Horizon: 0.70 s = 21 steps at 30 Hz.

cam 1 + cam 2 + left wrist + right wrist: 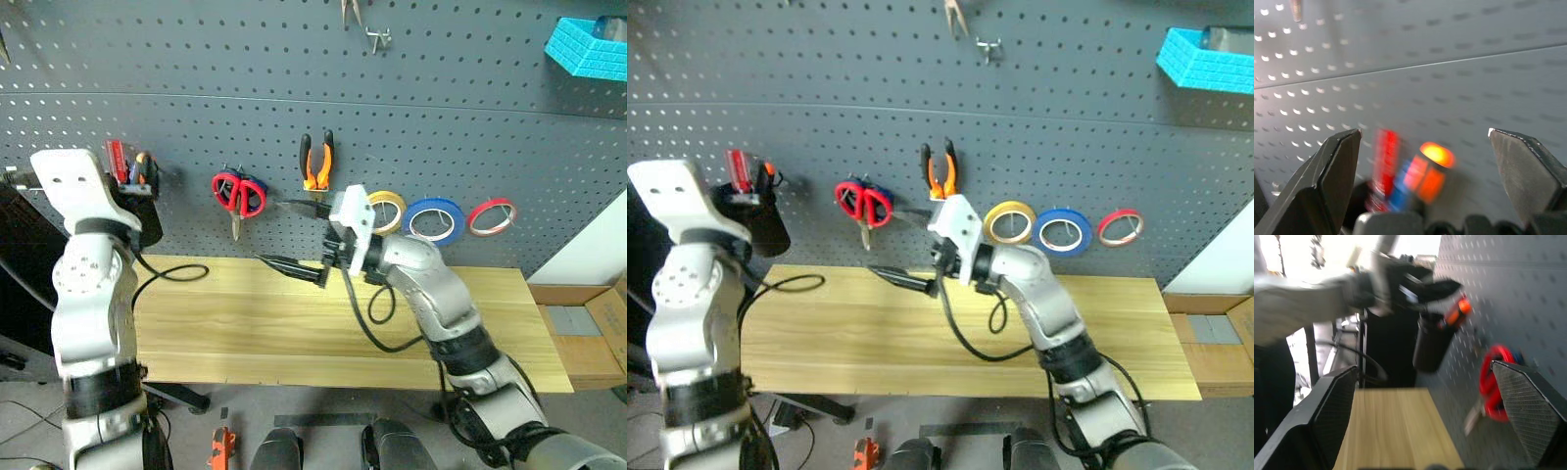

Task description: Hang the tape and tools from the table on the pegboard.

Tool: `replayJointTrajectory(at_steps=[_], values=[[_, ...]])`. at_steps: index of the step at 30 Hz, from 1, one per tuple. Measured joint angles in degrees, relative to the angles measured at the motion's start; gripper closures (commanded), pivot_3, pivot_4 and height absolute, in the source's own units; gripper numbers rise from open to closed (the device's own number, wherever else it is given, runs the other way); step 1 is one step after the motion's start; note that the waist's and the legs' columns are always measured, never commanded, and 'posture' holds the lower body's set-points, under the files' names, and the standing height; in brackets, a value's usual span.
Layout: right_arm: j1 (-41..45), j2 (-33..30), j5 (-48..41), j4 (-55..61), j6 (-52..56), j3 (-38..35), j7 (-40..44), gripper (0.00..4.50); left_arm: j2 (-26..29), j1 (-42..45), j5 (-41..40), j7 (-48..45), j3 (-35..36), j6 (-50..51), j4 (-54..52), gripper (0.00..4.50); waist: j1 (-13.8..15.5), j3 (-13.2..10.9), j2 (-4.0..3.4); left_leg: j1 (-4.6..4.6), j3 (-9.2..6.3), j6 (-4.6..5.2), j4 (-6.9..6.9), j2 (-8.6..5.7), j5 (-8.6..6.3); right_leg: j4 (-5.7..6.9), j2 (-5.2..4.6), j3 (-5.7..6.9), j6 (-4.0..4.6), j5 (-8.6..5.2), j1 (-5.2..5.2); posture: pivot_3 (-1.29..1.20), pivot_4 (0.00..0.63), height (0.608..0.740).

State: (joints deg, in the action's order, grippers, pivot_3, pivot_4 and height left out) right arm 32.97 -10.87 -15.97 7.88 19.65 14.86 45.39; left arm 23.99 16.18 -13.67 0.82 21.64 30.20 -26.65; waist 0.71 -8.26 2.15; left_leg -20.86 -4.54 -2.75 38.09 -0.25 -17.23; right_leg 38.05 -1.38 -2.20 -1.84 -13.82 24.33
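1. Left gripper is seen spread wide, empty, at frame left before the red-handled screwdriver in the black holder.
2. Right gripper, also parted and empty, is noted mid-frame over the table.
3. Risk: the holder could be knocked if the left arm swings.

Dark grey pegboard (dotted with holes); tape blue — scissors red-handled; table yellowish wood.

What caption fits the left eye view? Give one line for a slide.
Both grippers open, the right over the table, the left at the black holder; scissors, pliers and blue tape hang on the pegboard.
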Motion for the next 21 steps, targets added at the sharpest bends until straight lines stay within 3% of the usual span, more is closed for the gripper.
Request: replayJointTrajectory(at_steps=[4, 8, 13, 21], values=[[-7.0, -3.8, 2.1, 4.1, 1.8, -0.5, -3.6, 0.00, -4.7, -8.8, -1.2, 1.3, -2.8, 6.6, -11.9, 0.03, 0.5, 0.1, -0.10, 0.32, 0.04, 0.02, -0.03, 0.00, 0.00, 0.03, 0.13, -0.02, 0.01, 0.00, -0.30, 0.13, 0.131, 0.740], [-13.7, -7.0, 6.7, 3.6, 1.9, -0.8, -8.3, 0.00, -8.5, -19.4, -1.3, -0.3, -9.2, 7.5, -13.2, 0.03, 0.7, 0.0, -0.11, 0.40, 0.17, 0.03, -0.01, -0.03, 0.01, 0.03, 0.20, -0.01, 0.00, 0.00, -0.37, 0.12, 0.130, 0.740], [-18.0, -7.4, 12.3, -2.7, -1.0, -0.9, -14.4, 0.00, -9.2, -22.6, 0.4, -3.3, -13.0, 3.1, -3.2, 0.03, 0.6, -0.1, -0.24, 1.10, 0.28, 0.12, -0.04, 0.01, 0.06, -0.08, 0.33, 0.03, -0.11, -0.28, -1.11, 0.10, 0.113, 0.740], [-19.9, -1.9, 15.7, -15.3, -0.5, -5.5, -27.8, 0.00, -8.4, -9.8, 0.9, -9.7, -12.7, -3.5, 24.6, 0.03, 0.4, 0.2, -0.27, 1.06, 0.36, 0.18, -0.03, -0.02, 0.13, -0.10, 0.31, -0.02, 0.04, -0.06, -1.11, 0.05, 0.084, 0.740]])
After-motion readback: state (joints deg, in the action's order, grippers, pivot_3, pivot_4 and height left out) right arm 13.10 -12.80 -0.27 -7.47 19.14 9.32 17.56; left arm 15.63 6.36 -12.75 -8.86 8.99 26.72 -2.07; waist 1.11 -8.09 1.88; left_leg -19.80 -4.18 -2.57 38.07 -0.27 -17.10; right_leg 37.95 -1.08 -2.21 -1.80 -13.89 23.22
